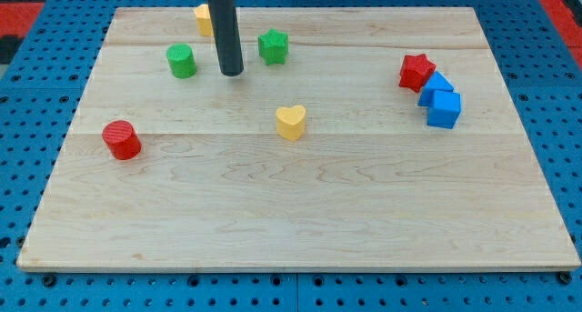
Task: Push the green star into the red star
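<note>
Camera view: tip (231, 73) left of green star (273, 46).

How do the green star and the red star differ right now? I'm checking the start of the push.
The green star is green and sits near the view's top, left of centre; the red star is red and sits far to the view's right. The green star stands alone, with my tip just to its left, while the red star is right against a blue block. Both share a star shape and look similar in size.
</note>
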`<state>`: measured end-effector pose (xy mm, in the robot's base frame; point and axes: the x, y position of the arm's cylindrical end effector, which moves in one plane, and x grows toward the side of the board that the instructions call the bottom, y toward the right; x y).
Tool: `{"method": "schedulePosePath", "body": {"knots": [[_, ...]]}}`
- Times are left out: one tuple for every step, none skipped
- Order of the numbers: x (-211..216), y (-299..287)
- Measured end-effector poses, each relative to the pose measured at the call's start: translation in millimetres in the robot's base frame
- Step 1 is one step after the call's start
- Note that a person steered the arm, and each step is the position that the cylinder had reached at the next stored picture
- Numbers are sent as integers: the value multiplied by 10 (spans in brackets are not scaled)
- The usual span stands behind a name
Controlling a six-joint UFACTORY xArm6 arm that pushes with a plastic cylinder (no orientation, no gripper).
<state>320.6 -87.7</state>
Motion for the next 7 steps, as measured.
{"method": "schedulePosePath", "body": {"knots": [[-134, -49], [-320, -56], [-430, -5], [-398, 386], [-410, 728], [-552, 850], [-556, 1497]]}}
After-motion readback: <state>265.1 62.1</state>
